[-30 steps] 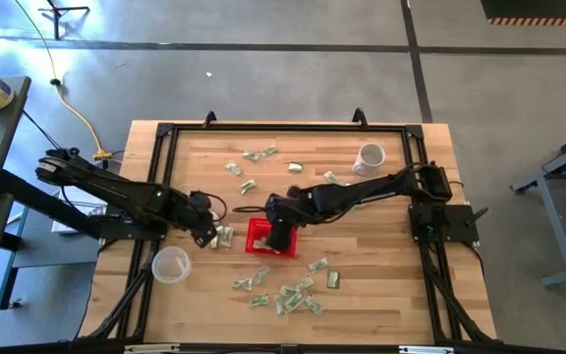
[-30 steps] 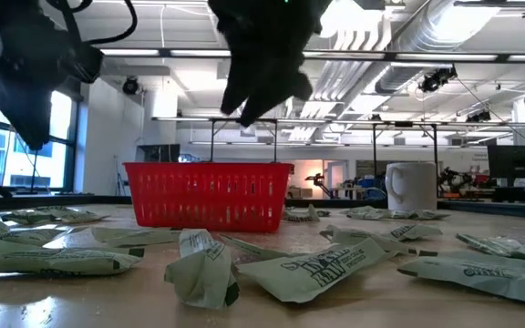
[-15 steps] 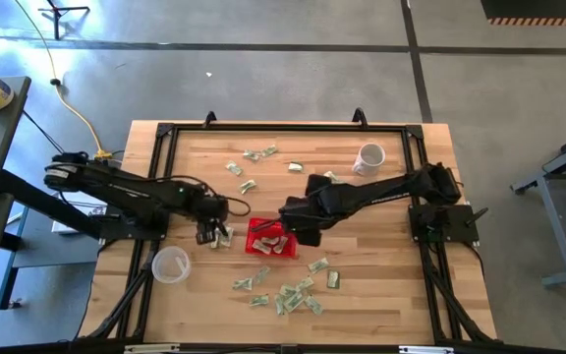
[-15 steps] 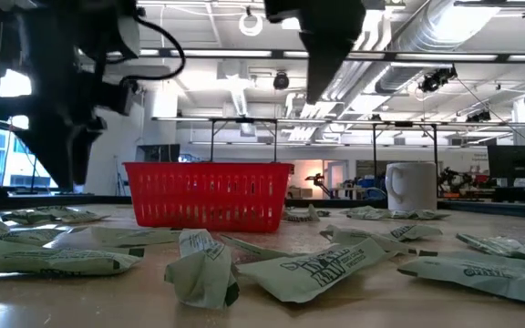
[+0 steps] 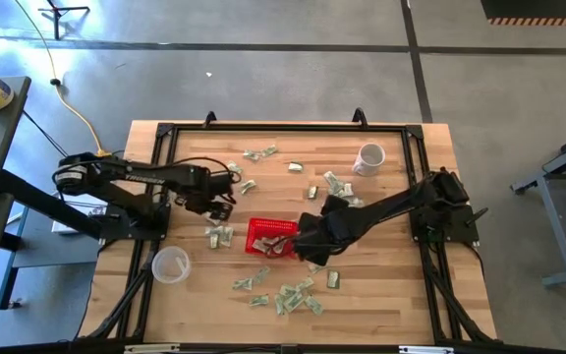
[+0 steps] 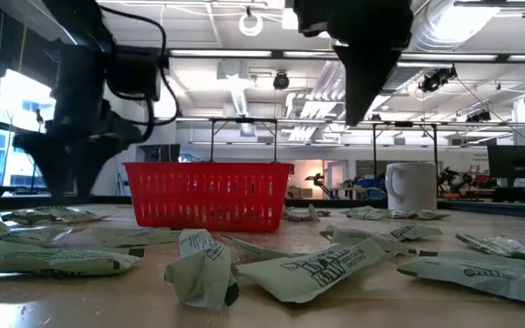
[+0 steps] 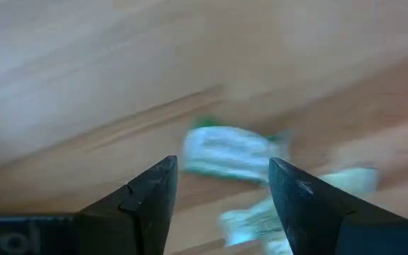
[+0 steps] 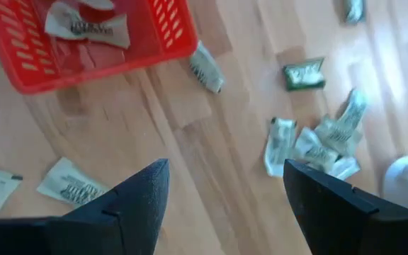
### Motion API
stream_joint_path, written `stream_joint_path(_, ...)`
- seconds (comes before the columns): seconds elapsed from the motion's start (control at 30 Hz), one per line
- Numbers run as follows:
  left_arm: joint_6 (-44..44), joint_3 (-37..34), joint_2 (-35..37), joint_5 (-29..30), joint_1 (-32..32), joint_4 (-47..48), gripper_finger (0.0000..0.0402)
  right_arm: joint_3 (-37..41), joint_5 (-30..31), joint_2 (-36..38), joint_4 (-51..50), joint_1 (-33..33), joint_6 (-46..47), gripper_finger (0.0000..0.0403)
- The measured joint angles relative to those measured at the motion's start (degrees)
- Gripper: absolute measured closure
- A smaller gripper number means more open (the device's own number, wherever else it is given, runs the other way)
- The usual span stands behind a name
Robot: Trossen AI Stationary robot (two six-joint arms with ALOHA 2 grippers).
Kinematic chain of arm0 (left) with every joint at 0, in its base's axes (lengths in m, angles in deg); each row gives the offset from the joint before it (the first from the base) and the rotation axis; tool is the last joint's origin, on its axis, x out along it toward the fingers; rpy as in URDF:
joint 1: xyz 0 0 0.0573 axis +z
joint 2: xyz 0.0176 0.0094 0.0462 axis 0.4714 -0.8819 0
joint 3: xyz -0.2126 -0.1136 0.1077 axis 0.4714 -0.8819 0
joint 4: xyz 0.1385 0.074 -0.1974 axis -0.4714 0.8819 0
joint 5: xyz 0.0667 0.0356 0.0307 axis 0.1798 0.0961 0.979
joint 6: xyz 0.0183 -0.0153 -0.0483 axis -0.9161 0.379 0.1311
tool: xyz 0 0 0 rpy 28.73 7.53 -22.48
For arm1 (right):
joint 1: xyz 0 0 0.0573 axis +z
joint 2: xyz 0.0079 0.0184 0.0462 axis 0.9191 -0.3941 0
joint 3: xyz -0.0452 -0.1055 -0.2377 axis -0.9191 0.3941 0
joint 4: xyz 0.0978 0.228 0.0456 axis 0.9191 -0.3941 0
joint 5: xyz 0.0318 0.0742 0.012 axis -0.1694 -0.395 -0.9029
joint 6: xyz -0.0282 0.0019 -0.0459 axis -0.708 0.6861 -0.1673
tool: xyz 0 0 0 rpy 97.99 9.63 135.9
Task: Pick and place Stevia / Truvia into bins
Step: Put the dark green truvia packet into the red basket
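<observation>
Since the earlier frame the right gripper (image 5: 308, 248) has swung off the red basket (image 5: 259, 238) to its right end, and the left gripper (image 5: 226, 193) has pulled back toward the far-left packets. Both grippers stand open and empty over the wooden table (image 5: 391, 285). One mug (image 5: 369, 157), one plastic cup (image 5: 170, 264); a few sachets (image 8: 83, 27) lie in the basket, roughly two dozen loose, print unreadable.

The print on the green sachets (image 6: 313, 271) is too small to read.
</observation>
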Motion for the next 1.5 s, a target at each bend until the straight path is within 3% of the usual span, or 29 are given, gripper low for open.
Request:
stream_joint_path(0.07, -7.2, 0.2, 0.0, 0.1, -2.0, -3.3, 0.0144, 0.8, 0.0, 0.0, -0.1, 0.3, 0.2, 0.0134)
stream_joint_path(0.17, -25.8, 0.8, 0.0, 0.6, -5.7, -1.5, 0.0144, 1.5, 0.2, 0.0, -0.4, 0.4, -0.8, 0.0135)
stream_joint_path(0.23, -36.1, 1.3, 0.0, 3.9, -7.8, 1.6, 0.0144, 1.7, 0.2, 0.0, -0.5, 0.4, -1.7, 0.0135)
stream_joint_path(0.3, -41.1, 1.3, 0.0, 9.1, -8.9, 3.6, 0.0144, 1.7, 0.2, 0.1, -0.6, 0.4, -2.5, 0.0135)
stream_joint_path(0.47, -44.8, 1.3, -0.5, 11.4, -9.0, 0.0, 0.0144, 1.7, 0.2, 0.1, -0.5, 0.4, -2.6, 0.0135)
stream_joint_path(0.87, -48.6, 1.7, -10.4, 13.2, -9.1, -1.4, 0.0150, 1.7, 0.7, 0.1, -1.5, 0.4, -2.5, 0.0135)
stream_joint_path(1.03, -48.8, 2.0, -10.8, 11.7, -9.1, -2.2, 0.0211, 1.7, 0.9, 0.3, -3.8, 0.5, -2.3, 0.0135)
stream_joint_path(1.27, -46.7, 6.5, -11.4, 12.9, -9.0, -1.9, 0.0373, 1.9, 6.5, 4.5, -8.7, 3.2, 1.5, 0.0135)
stream_joint_path(1.5, -41.2, 22.6, -11.3, 5.8, -9.5, 2.4, 0.0350, 11.2, 6.3, 14.7, -8.8, 8.2, 17.0, 0.0135)
